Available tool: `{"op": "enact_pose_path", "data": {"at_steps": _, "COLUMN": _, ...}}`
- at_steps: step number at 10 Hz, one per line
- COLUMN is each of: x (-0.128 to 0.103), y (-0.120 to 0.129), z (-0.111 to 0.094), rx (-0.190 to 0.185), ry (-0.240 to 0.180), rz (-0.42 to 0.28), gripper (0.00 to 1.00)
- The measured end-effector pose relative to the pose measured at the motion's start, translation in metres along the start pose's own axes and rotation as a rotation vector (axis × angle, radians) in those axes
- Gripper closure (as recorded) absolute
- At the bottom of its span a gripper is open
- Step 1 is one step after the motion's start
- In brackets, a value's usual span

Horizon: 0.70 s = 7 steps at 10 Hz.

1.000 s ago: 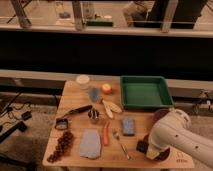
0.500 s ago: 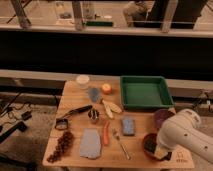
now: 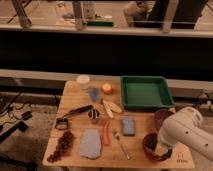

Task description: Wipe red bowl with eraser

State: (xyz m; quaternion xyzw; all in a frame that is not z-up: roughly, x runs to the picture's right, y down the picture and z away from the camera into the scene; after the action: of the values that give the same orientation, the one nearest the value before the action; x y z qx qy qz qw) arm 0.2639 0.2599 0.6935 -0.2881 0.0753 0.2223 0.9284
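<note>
The red bowl [image 3: 149, 148] sits at the front right corner of the wooden table [image 3: 75, 100], partly covered by my white arm [image 3: 182, 132]. My gripper [image 3: 154, 144] reaches down into the bowl from the right and shows as the white end of my arm, with only its fingertips a dark shape over the bowl. The eraser cannot be made out as a separate thing; it is hidden by the arm or lost in that dark shape.
A purple bowl [image 3: 161, 117] stands just behind the red bowl. A green tray [image 3: 146, 92] is at the back right. A blue-grey block [image 3: 128, 126], carrot [image 3: 106, 134], fork [image 3: 120, 145], blue cloth [image 3: 90, 143], grapes [image 3: 62, 146], banana [image 3: 112, 107] and white cup [image 3: 83, 80] lie further left.
My arm has shifted a little to the right, so more of the red bowl's left rim and inside shows. The other things have not moved.
</note>
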Motion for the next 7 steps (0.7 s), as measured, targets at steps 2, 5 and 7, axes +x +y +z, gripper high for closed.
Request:
{"op": "enact_pose_path", "data": {"at_steps": 2, "x": -0.032, "y": 0.008, "z": 0.004, "rx": 0.004, "ry": -0.009, "rz": -0.037, "gripper": 0.90}}
{"op": "enact_pose_path", "data": {"at_steps": 5, "x": -0.081, "y": 0.024, "z": 0.006, "rx": 0.012, "ry": -0.020, "rz": -0.110, "gripper": 0.90}}
{"op": "enact_pose_path", "data": {"at_steps": 7, "x": -0.096, "y": 0.037, "z": 0.006, "rx": 0.011, "ry": -0.018, "rz": -0.155, "gripper": 0.90}}
